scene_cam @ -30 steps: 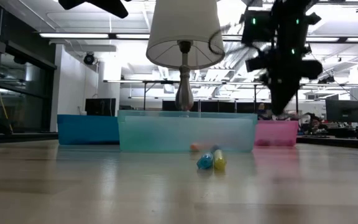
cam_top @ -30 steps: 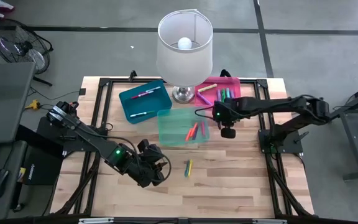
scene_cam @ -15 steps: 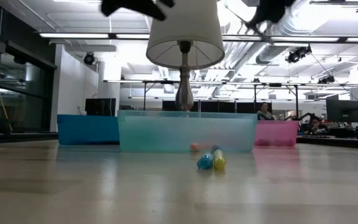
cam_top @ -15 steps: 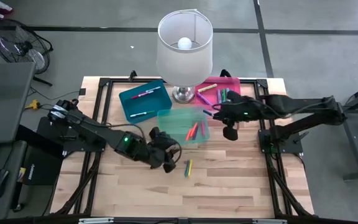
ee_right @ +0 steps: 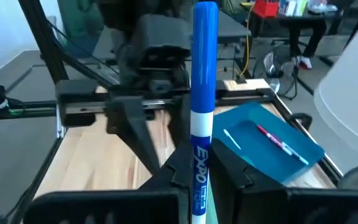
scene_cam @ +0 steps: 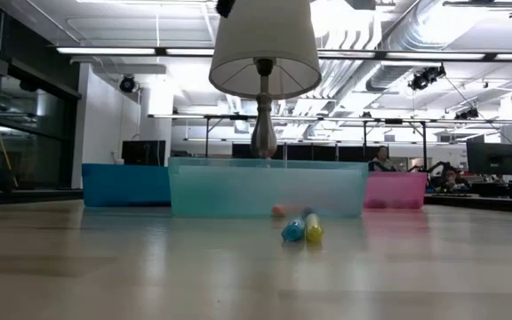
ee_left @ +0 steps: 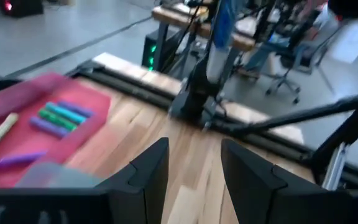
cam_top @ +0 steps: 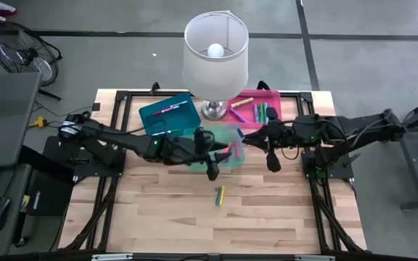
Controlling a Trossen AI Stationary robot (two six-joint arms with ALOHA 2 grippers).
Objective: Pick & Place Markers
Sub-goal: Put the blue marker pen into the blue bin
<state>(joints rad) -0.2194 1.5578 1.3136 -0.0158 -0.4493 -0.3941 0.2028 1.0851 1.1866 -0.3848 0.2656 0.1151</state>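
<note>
High view: left gripper (cam_top: 212, 172) hangs over the near edge of the green bin (cam_top: 194, 148), right gripper (cam_top: 242, 133) at that bin's far right corner beside the pink bin (cam_top: 271, 98); two markers (cam_top: 220, 196) lie loose on the table (cam_top: 158, 210). Low view: blue and yellow markers (scene_cam: 301, 229) side by side before the green bin, lamp (scene_cam: 264, 53) behind. Wrist views: left fingers (ee_left: 151, 171) spread, nothing between; right fingers (ee_right: 176, 171) pinch an upright blue marker (ee_right: 203, 93).

The wooden tabletop (cam_top: 267, 217) carries a lamp (cam_top: 215, 109) at twelve o'clock. A blue bin (cam_top: 167, 116) sits at eleven, a pink bin (cam_top: 271, 101) at one, a clear green bin (cam_top: 194, 138) near centre. Two markers (cam_top: 220, 196), blue and yellow, lie touching at six.
</note>
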